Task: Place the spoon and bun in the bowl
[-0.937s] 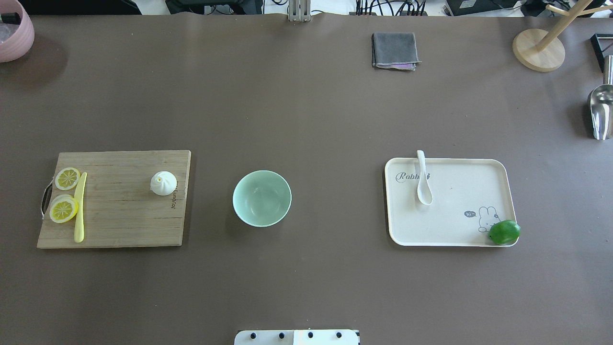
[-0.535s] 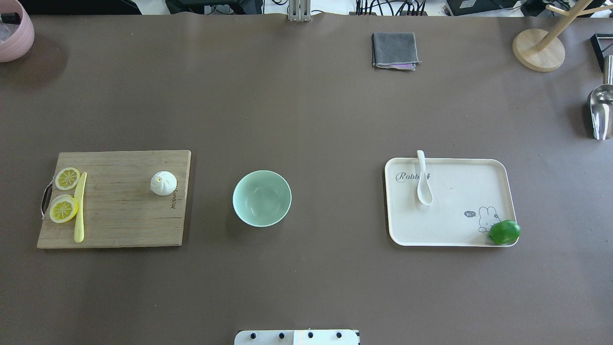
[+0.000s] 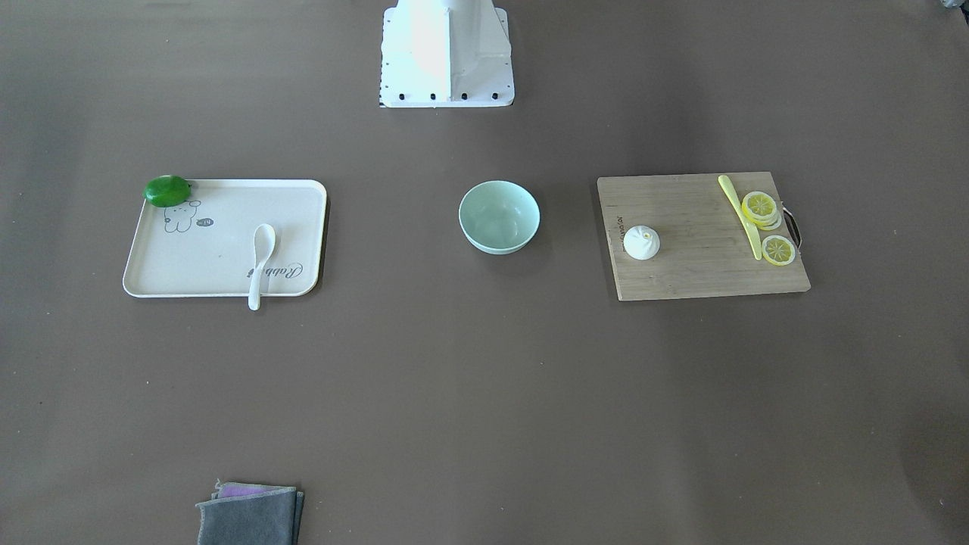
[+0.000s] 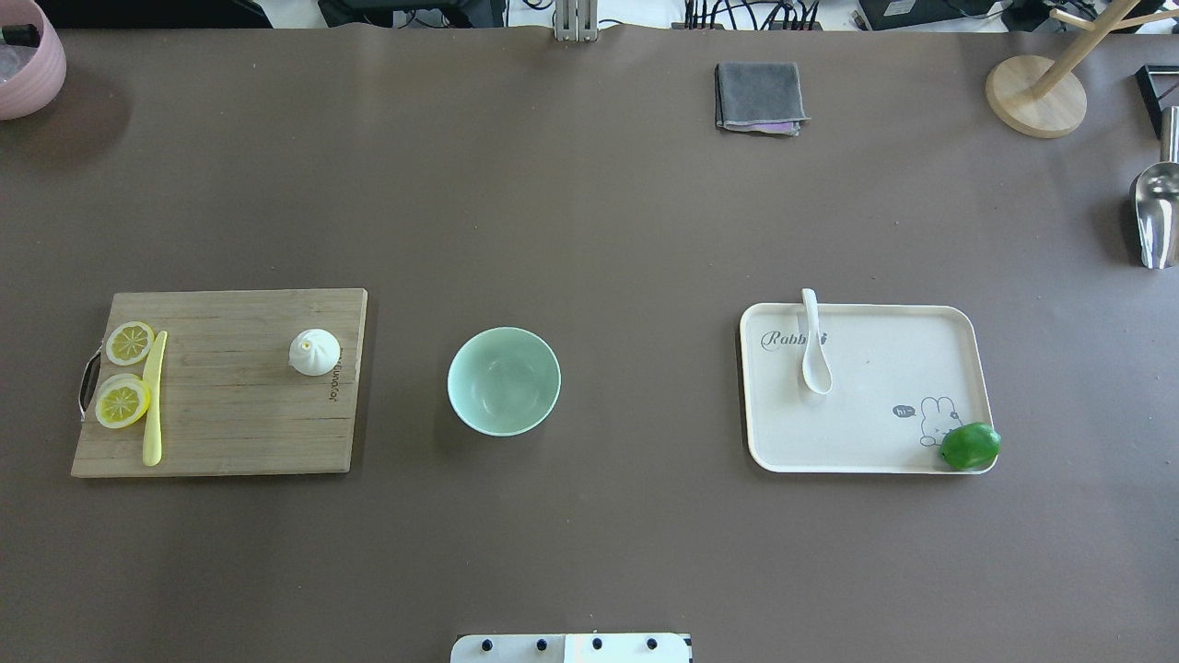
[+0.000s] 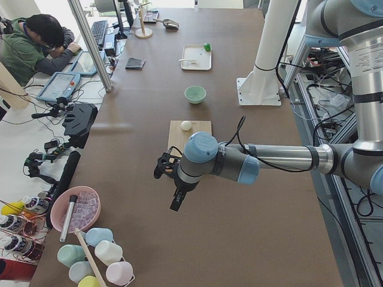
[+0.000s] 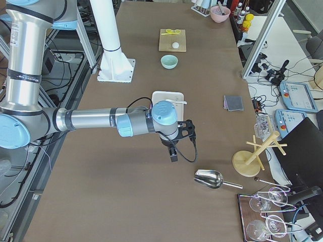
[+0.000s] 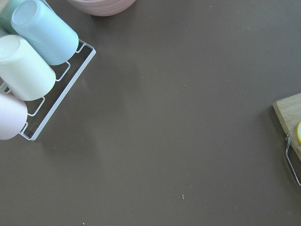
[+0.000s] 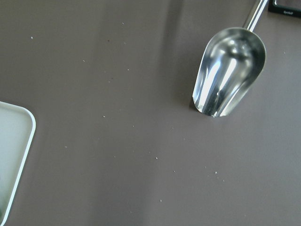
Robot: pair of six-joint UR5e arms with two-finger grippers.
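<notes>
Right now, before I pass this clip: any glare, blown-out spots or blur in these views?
Front-facing view: the robot base is blown out to plain white. Right wrist view: the metal scoop carries bright mirror glare. Overhead view: sharp and evenly lit, and the bowl throws only a soft shadow.

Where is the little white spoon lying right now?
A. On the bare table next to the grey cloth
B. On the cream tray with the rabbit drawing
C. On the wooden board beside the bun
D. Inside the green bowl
B: the spoon lies with its scoop on the cream tray and its handle poking over one edge, while the bowl is empty.
</notes>
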